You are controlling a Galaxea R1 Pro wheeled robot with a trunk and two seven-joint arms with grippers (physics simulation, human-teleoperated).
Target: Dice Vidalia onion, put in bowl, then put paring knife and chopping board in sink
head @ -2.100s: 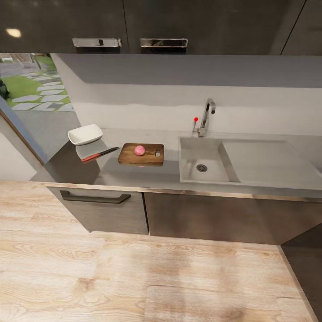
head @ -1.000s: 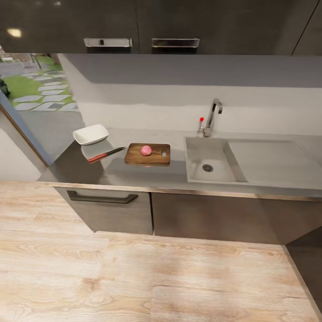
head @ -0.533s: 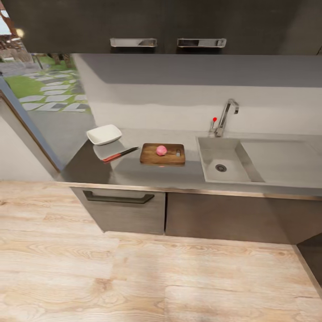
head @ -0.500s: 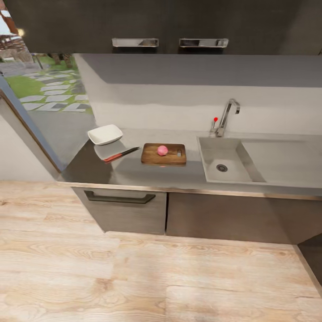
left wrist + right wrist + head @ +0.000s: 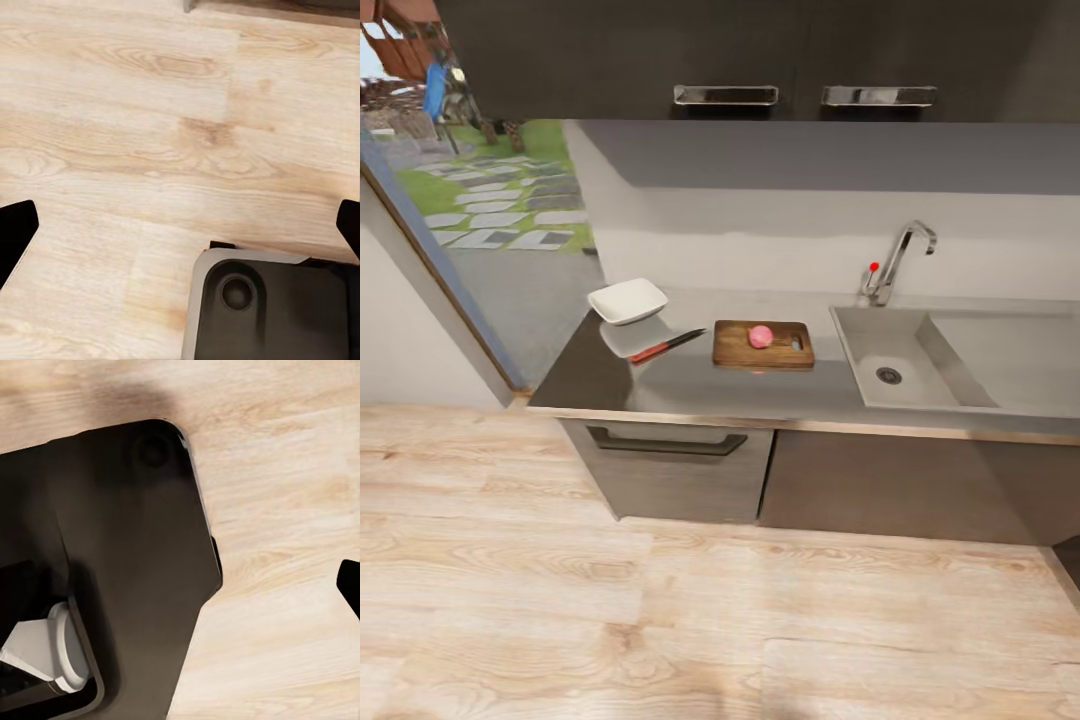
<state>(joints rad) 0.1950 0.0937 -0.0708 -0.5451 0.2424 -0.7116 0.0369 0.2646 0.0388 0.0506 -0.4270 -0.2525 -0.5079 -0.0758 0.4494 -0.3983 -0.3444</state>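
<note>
The pink, round Vidalia onion [image 5: 760, 336] sits on the dark-brown chopping board [image 5: 740, 350], which lies on the countertop [image 5: 700, 385] left of the sink [image 5: 865, 345]. Left of the board lies the red-handled paring knife [image 5: 665, 346]. Beyond it, at the counter's left end, stands the white bowl [image 5: 628, 300]. In the left wrist view my left gripper [image 5: 180, 232] hangs over the wooden floor, fingers wide apart and holding nothing. My right gripper [image 5: 180, 585] shows one dark fingertip [image 5: 350, 585] at the picture's edge, over the floor and my dark base.
A chrome faucet [image 5: 898, 255] with a red knob rises behind the sink, and a drainboard [image 5: 1010, 345] lies to its right. Dark wall cabinets [image 5: 760, 60] hang above. A glass door [image 5: 490, 200] to a garden is at the left. Wooden floor [image 5: 710, 620] lies between me and the counter.
The whole head view has shifted: the counter and its things now sit further right in the picture, so the camera moved. Onion, board, knife and bowl keep their places.
</note>
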